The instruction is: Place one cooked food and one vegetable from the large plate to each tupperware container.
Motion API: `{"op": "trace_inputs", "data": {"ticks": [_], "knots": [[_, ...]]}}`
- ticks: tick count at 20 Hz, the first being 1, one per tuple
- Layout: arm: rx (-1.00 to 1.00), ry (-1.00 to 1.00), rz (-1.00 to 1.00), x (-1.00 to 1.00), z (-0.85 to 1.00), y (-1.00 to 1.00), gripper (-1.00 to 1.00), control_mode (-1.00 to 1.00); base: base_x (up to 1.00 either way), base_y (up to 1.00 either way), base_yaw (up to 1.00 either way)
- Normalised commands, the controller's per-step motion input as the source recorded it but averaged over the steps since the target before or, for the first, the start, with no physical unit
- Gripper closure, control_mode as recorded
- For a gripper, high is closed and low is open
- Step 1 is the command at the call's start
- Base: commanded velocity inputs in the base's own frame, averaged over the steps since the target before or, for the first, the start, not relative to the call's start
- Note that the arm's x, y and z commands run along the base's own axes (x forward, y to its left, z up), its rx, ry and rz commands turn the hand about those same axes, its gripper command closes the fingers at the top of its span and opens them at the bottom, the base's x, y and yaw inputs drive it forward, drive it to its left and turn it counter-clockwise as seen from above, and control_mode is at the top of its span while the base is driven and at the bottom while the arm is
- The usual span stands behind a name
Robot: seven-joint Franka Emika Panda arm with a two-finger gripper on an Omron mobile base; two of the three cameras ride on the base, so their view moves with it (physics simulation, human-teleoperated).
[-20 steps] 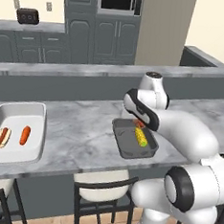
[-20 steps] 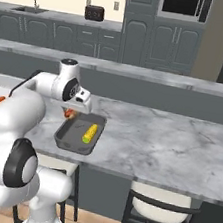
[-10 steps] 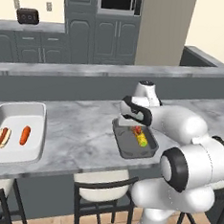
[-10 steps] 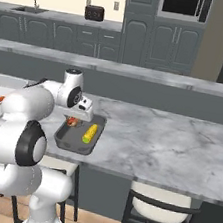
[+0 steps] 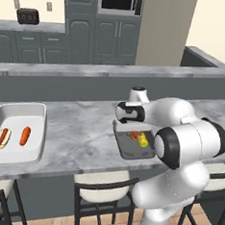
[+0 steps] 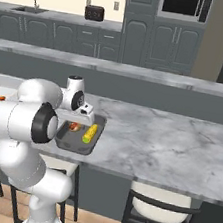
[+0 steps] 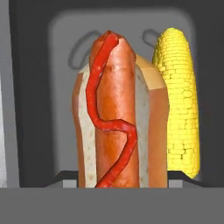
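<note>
My gripper (image 7: pixel 122 177) is shut on a hot dog (image 7: pixel 116 118) with a ketchup line, holding it low inside the smaller dark grey tupperware container (image 5: pixel 129 153), to the left of a yellow corn cob (image 7: pixel 179 109). From the right base view the hot dog (image 6: pixel 74 126) and corn cob (image 6: pixel 90 133) lie side by side in that dark grey container (image 6: pixel 73 144) under the hand (image 6: pixel 80 119). The large white tupperware container (image 5: pixel 14 151) at the counter's left holds another hot dog (image 5: pixel 2 137) and a carrot (image 5: pixel 24 135). The large plate is out of view.
A raised grey ledge (image 5: pixel 89 74) runs behind the marble counter (image 5: pixel 79 131). Bar stools (image 5: pixel 102 191) stand under the counter's front edge. More marble counter (image 6: pixel 169 147) stretches to the right of the dark container.
The hand has come down and forward with the hot dog, from above the dark container's far edge to low inside it beside the corn cob.
</note>
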Motion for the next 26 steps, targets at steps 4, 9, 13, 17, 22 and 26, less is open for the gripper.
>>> {"op": "trace_inputs", "data": {"ticks": [4, 9, 13, 17, 22, 26], "knots": [[-0.04, 0.00, -0.03, 0.39, -0.32, 0.00, 1.00, -1.00, 0.00, 0.00, 0.00], [-0.01, 0.00, 0.00, 0.33, -0.19, 0.00, 1.00, -1.00, 0.00, 0.00, 0.00], [0.00, 0.01, 0.00, 0.00, -0.25, 0.00, 1.00, -1.00, 0.00, 0.00, 0.00], [0.00, 0.00, 0.00, -0.01, -0.26, 0.00, 1.00, -1.00, 0.00, 0.00, 0.00], [0.00, 0.00, 0.00, 0.00, -0.03, 0.00, -1.00, -1.00, 0.00, 0.00, 0.00], [0.00, 0.00, 0.00, 0.00, 0.00, 0.00, -1.00, -1.00, 0.00, 0.00, 0.00]]}}
